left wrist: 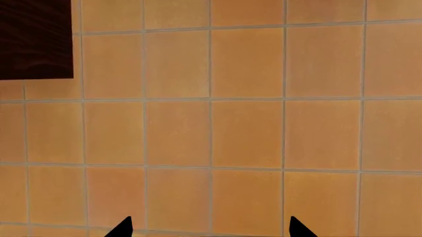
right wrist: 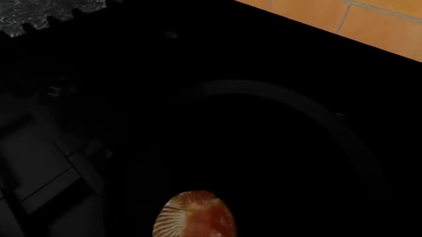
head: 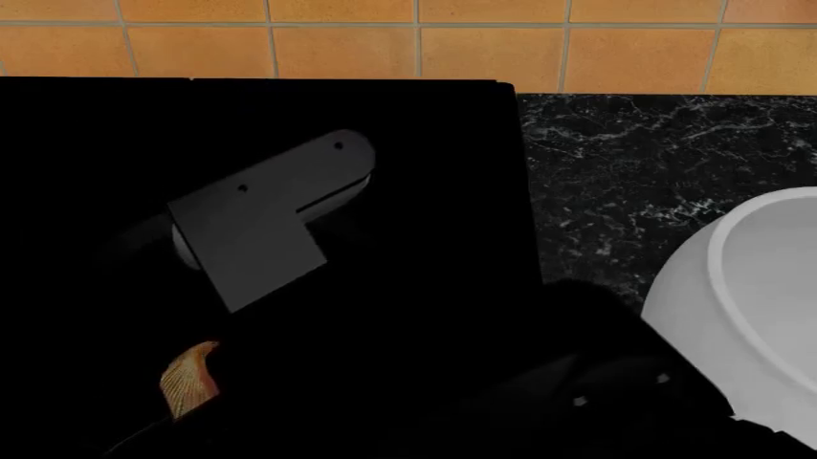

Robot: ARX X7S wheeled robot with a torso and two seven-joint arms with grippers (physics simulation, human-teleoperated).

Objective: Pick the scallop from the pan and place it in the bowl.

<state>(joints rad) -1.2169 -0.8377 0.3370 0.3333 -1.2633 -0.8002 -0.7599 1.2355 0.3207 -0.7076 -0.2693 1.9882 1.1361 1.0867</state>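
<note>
Sitting in the pan (right wrist: 310, 118), one scallop (right wrist: 195, 215) shows orange-red and ribbed at the edge of the right wrist view; the head view shows the same scallop (head: 189, 378) low on the black stovetop (head: 255, 115), well apart from the one white bowl (head: 753, 306), which stands on the dark marble tabletop (head: 638, 163). One pan, rim only faintly visible. Left hand (left wrist: 209, 228): two black fingertips spread apart over orange tiles (left wrist: 244, 128), gripping nothing. Right hand: cannot tell whether open or closed; only a grey arm part (head: 262, 220) is clear over the stovetop.
</note>
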